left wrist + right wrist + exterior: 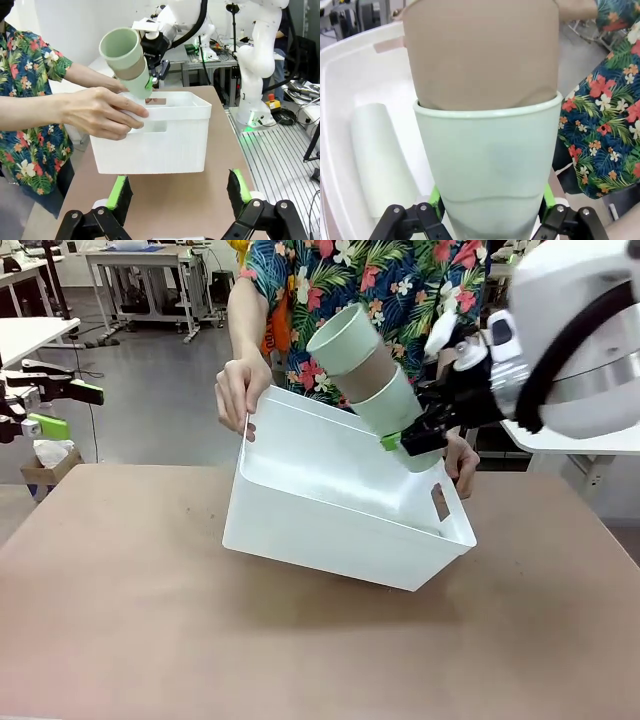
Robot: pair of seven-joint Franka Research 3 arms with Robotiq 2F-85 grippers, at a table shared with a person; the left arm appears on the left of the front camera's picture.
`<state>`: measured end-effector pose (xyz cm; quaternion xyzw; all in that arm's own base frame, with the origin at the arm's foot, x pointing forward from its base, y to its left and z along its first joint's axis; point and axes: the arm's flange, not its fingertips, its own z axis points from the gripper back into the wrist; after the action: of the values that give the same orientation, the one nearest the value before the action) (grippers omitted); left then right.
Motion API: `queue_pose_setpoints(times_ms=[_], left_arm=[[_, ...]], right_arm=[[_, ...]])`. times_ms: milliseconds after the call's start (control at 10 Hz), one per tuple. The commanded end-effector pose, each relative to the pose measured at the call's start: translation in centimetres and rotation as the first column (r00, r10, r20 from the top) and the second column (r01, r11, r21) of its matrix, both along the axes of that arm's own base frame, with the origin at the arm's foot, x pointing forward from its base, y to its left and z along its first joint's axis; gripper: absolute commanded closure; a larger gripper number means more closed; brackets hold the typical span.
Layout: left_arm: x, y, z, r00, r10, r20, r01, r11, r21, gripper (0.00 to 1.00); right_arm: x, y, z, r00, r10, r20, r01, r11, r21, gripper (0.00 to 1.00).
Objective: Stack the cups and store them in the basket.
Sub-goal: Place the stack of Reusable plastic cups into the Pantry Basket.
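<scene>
Cups point(372, 370) nested into a three-high stack, mint over brown-taupe over mint, are held tilted above the basket point(330, 495), which is held up clear of the table point(150, 620) and tipped toward the robot's side by a person in a flowered shirt. The basket's far rim is gripped by the person's hands, one at the corner point(240, 390) and one point(462, 462) beyond the slotted end. In the left wrist view, the near hand point(102, 111) is seen clasped over the rim beside a slot handle.

The stack is clamped near its base by the right gripper point(405, 440), with green pads pressed to either side of the lowest mint cup; the right wrist view shows that cup point(490, 170) between the fingers, the brown cup point(482, 52) seated in it. A further mint cup point(380, 160) is seen lying on its side on the basket floor, just beside the held stack.

The left gripper point(45, 408) is parked well off to the side, away from the work, its fingers point(119, 192) spread wide with nothing between them.

The storing step appears to be in hand: stacking looks done for these three, and the stack's base is already within the basket's open mouth. The next move is judged to call for the stack being lowered further and laid clear of the cup already inside, then released only once it is supported by the tilted floor, so that it is not left to slide or roll.
</scene>
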<state>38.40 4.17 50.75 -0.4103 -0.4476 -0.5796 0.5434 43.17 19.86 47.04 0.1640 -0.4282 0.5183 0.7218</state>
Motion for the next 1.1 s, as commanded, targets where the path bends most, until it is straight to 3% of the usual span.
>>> queue_pose_setpoints(times_ms=[0, 500, 1000], left_arm=[[-0.1, 0.0, 0.3, 1.0, 0.005, -0.005, -0.005, 1.0, -0.005, 0.0], [-0.1, 0.0, 0.3, 1.0, 0.005, -0.005, -0.005, 1.0, -0.005, 0.0], [-0.1, 0.0, 0.3, 1.0, 0.005, -0.005, -0.005, 1.0, -0.005, 0.0]], right_arm=[[1.2, 2.2, -0.3, 0.999, -0.053, 0.004, 0.053, 0.996, -0.077, 0.14], [1.0, 4.6, -4.0, 0.998, -0.063, 0.021, 0.066, 0.977, -0.202, 0.14], [1.0, 4.9, -5.7, 0.997, -0.063, 0.052, 0.075, 0.954, -0.289, 0.14]])
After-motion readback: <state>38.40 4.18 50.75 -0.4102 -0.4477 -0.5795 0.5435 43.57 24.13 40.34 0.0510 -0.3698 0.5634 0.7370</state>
